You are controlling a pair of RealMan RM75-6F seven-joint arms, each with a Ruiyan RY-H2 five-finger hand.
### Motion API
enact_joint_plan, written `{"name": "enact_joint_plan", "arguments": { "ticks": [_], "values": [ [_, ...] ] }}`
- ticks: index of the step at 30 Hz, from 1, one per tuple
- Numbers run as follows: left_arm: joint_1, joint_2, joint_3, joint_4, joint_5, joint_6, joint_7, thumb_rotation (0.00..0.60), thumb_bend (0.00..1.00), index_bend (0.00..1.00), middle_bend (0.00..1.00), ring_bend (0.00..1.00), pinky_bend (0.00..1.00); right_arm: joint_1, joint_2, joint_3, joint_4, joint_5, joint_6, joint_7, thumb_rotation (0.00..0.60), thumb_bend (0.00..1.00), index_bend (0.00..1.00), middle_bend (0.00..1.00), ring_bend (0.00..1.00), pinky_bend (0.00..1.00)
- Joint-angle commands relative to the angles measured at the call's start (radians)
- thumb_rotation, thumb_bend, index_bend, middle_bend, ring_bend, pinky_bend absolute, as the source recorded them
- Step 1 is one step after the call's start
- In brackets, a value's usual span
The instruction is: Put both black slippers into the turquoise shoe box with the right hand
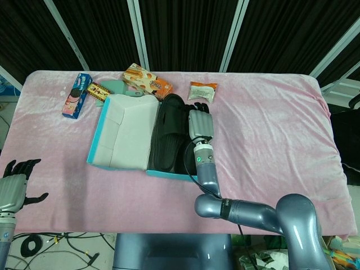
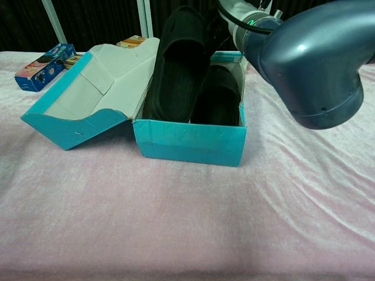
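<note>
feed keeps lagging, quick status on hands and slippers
Right hand over turquoise box; grip unclear. Left hand open, off table. Both black slippers in box, left one still tilted up.
</note>
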Motion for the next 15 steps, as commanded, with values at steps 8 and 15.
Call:
{"name": "enact_joint_plan", "arguments": {
  "ticks": [8,15],
  "values": [
    [-0.003,0.003,-0.002,-0.01,-0.006,-0.002,0.011,0.6,0.0,0.14,0.16,0.12,0.04,-0.004,0.066,0.012,-0.113,0.117,-0.089,-0.191,0.6,0.09,0.48,0.45,0.14,0.08],
    [-0.005,0.005,-0.003,-0.016,-0.01,-0.004,0.018,0.6,0.0,0.14,0.16,0.12,0.04,0.014,0.089,0.007,-0.137,0.187,-0.123,-0.29,0.6,0.09,0.48,0.45,0.14,0.07]
  ]
}}
